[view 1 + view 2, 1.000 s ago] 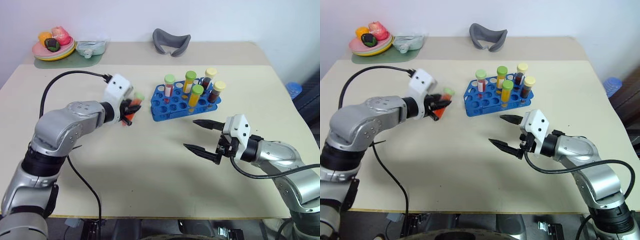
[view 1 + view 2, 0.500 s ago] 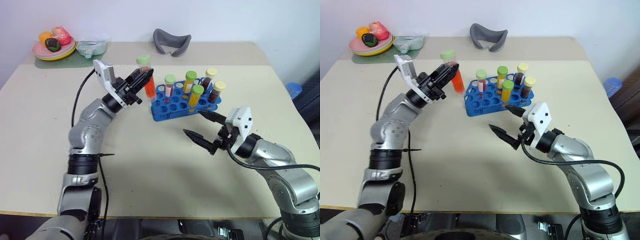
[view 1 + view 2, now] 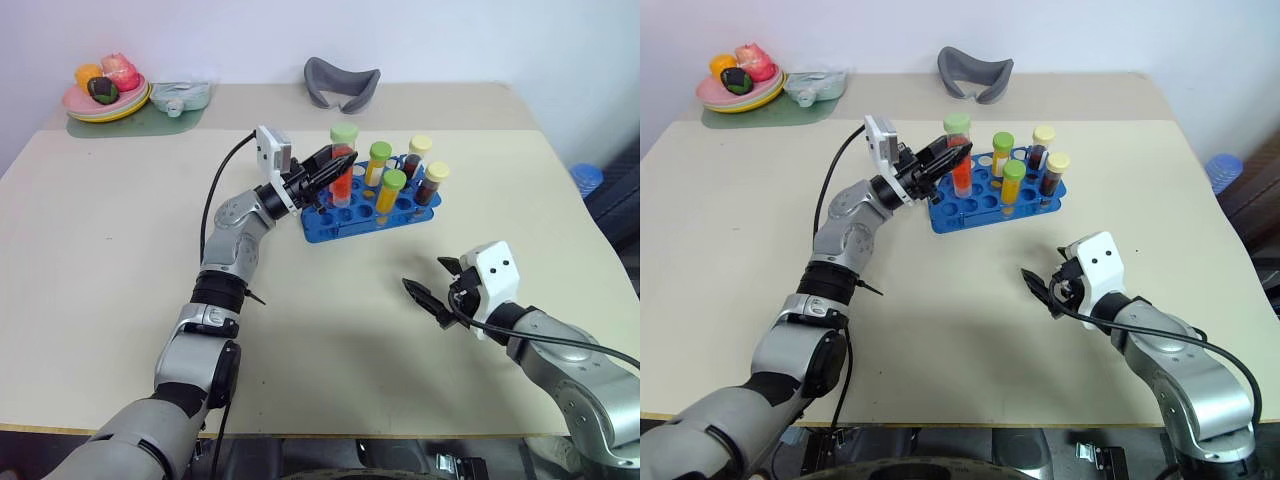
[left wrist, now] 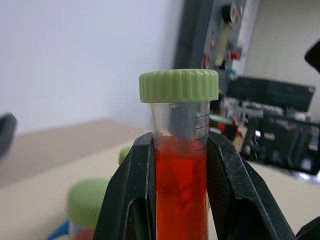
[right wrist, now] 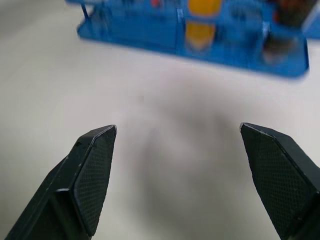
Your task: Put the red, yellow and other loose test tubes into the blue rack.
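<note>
Beige and matte, the table (image 3: 120, 300) carries the blue rack (image 3: 368, 205) near the middle of its far edge, with a plate of fruit (image 3: 105, 88) at the far left corner and a grey curved object (image 3: 343, 82) at the far edge. From the head cameras, the left gripper (image 3: 335, 165) has swung across from the open table to the rack within the last second, and its fingers are clamped on the red-orange test tube (image 3: 342, 172), held upright over the rack's left end. Five capped tubes stand in the rack behind it. That leaves lowering into a free hole as the likely next step. The right gripper (image 3: 432, 290), spread wide and empty, has drawn back toward the near right edge.

Seen from the left wrist, both black fingers (image 4: 131, 200) press the tube's sides below its pale green cap (image 4: 179, 85).

Seen from the right wrist, the parted fingers (image 5: 92, 170) frame bare table, the rack beyond them.
</note>
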{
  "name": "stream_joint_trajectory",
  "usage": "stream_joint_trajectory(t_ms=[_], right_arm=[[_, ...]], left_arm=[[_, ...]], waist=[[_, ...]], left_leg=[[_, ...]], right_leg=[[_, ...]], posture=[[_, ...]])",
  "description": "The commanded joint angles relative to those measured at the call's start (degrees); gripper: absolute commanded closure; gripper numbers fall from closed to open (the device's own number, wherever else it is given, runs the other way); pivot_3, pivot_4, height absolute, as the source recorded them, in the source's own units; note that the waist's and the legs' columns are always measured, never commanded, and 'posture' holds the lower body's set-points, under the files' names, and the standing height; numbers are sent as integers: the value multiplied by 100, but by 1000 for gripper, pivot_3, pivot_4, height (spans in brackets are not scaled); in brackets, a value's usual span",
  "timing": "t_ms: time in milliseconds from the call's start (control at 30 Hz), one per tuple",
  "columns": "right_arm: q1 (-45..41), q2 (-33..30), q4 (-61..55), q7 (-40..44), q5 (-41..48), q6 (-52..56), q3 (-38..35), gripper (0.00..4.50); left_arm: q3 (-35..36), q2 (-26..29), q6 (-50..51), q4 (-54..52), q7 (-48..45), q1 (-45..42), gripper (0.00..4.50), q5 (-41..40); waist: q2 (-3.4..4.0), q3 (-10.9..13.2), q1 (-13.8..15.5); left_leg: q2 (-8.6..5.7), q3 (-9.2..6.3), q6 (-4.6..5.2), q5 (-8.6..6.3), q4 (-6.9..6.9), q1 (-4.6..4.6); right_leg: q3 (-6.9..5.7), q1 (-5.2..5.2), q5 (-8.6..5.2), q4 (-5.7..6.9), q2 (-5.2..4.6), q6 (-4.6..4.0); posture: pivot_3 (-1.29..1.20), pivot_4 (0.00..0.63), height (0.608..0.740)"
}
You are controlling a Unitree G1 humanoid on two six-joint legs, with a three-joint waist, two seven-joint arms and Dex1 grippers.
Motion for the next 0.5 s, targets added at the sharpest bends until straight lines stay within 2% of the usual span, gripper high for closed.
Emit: stream_joint_trajectory(t_ms=[33, 333, 500], right_arm=[[129, 36, -397, -53, 51, -5, -184, 456], [11, 87, -387, -90, 12, -44, -114, 456], [-53, 14, -310, 10, -3, -66, -129, 456]], left_arm=[[-110, -1, -363, 235, -242, -311, 3745, 282], [-143, -146, -1301, 844, -47, -648, 3745, 884], [-121, -427, -1170, 704, 142, -622, 3745, 855]], waist=[[0, 0, 10], [0, 0, 13], [0, 0, 26]], left_leg=[[0, 0, 0, 0, 0, 0], [-1, -1, 0, 0, 0, -1], [-1, -1, 0, 0, 1, -3]], right_leg=[[-1, 1, 0, 0, 0, 0], [-1, 1, 0, -2, -1, 1], [0, 2, 0, -3, -2, 1]], posture=[[0, 150, 740], [0, 150, 740], [0, 150, 740]])
